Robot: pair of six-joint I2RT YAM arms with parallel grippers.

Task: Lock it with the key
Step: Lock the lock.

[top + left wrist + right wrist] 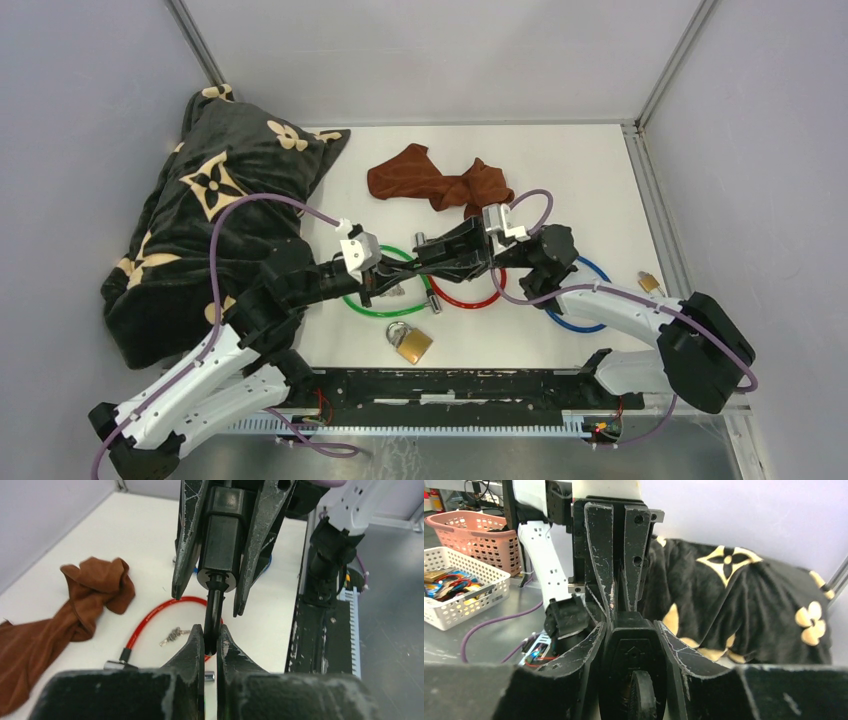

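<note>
In the middle of the table, above the cable rings, my right gripper [438, 262] is shut on a black lock body [220, 545]. In the right wrist view the body [631, 655] fills the gap between the two fingers [591, 650]. A black key [214, 612] sticks out of the body's end. My left gripper [210, 636] is shut on the key's head, facing the right gripper nose to nose [405, 270]. From the right wrist view the key is hidden behind the lock body.
Green [360, 305], red [470, 300] and blue [580, 322] cable rings lie under the arms. A brass padlock [410, 342] sits near the front and a small one [650, 283] at the right. There are loose keys [172, 635], a brown cloth [440, 180] and a black patterned blanket [210, 220].
</note>
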